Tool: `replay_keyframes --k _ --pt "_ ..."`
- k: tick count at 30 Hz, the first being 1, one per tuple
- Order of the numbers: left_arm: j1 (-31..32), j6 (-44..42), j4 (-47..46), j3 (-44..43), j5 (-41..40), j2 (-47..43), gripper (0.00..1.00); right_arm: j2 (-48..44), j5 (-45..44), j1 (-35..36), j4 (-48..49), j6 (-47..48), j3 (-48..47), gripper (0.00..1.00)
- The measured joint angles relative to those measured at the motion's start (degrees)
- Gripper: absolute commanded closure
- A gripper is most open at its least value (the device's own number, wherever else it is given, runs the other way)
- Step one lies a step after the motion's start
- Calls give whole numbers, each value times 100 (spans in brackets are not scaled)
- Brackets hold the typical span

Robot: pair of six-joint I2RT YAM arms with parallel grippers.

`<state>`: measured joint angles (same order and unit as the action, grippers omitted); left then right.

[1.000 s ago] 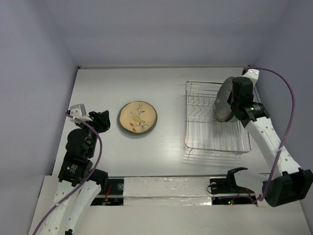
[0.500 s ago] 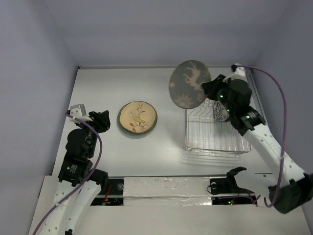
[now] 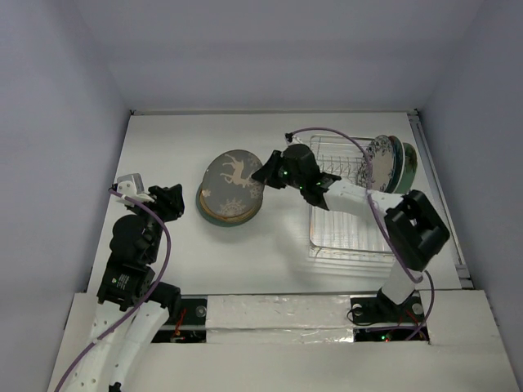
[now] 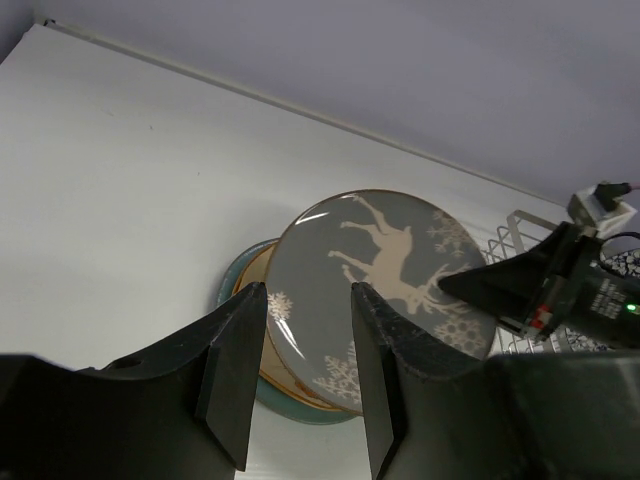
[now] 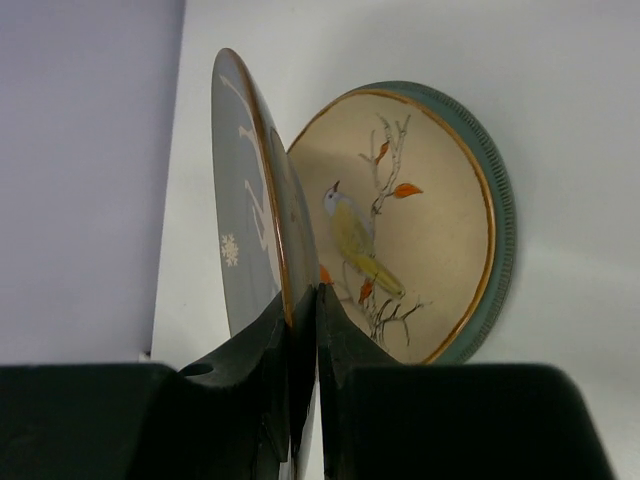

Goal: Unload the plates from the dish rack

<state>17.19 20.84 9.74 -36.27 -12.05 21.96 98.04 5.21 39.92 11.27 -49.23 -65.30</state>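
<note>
My right gripper (image 3: pixel 265 173) is shut on the rim of a grey plate with a pale deer and snowflakes (image 3: pixel 231 181). It holds the plate tilted over a cream bird plate (image 3: pixel 229 214), which lies on a teal plate (image 3: pixel 214 217) left of the dish rack (image 3: pixel 359 233). In the right wrist view my gripper (image 5: pixel 305 295) pinches the grey plate (image 5: pixel 245 200) edge-on, beside the cream plate (image 5: pixel 420 220). A white-and-blue floral plate (image 3: pixel 382 163) and a greenish one (image 3: pixel 406 167) stand at the rack's far right. My left gripper (image 3: pixel 167 200) is open and empty, left of the stack.
The left wrist view shows the open left gripper (image 4: pixel 305 370) facing the grey plate (image 4: pixel 380 290), with the rack corner (image 4: pixel 520 225) behind. A purple cable (image 3: pixel 327 132) arcs above the rack. Walls close in the table on the left, back and right.
My right arm lifted the grey plate out of the rack and carried it left, over the cream bird plate. The left arm has not moved.
</note>
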Motion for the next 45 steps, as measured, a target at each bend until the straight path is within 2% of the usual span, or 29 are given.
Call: replay_keyframes --k 8,11,14,15,17,18,24,27,32,37,42,44,45 --pt "0 0 -2 0 0 -2 64 973 -48 175 341 -326 -332 100" --pt "-2 2 -2 0 0 -2 64 1147 -42 179 435 -442 -334 96" --pt "-2 0 -2 0 0 -2 64 1272 -24 179 638 -570 -334 82" --pt "0 0 -2 0 0 -2 64 1283 -26 177 673 -599 -332 70" --pt "0 0 -2 0 0 -2 64 1285 -28 177 765 -660 -310 58" --pt "0 2 -2 0 0 -2 64 1285 -28 179 855 -699 -308 49" --pt "0 0 -2 0 0 -2 64 1285 -42 177 903 -590 -186 23" --pt "-2 2 0 0 0 -7 64 1285 -122 177 706 -422 -153 16" --pt "0 0 -2 0 0 -13 64 1270 -317 177 256 22 -234 10" --pt "0 0 -2 0 0 -42 64 1270 -686 238 -734 706 -767 8" --pt "-2 0 -4 0 0 -52 64 1257 -1244 254 -1434 1220 -881 6" --pt "-2 0 -2 0 0 -55 64 1211 -1478 254 -1727 1370 -881 10" --pt "-2 0 -4 0 0 -55 64 1147 -1591 251 -1875 1464 -881 19"
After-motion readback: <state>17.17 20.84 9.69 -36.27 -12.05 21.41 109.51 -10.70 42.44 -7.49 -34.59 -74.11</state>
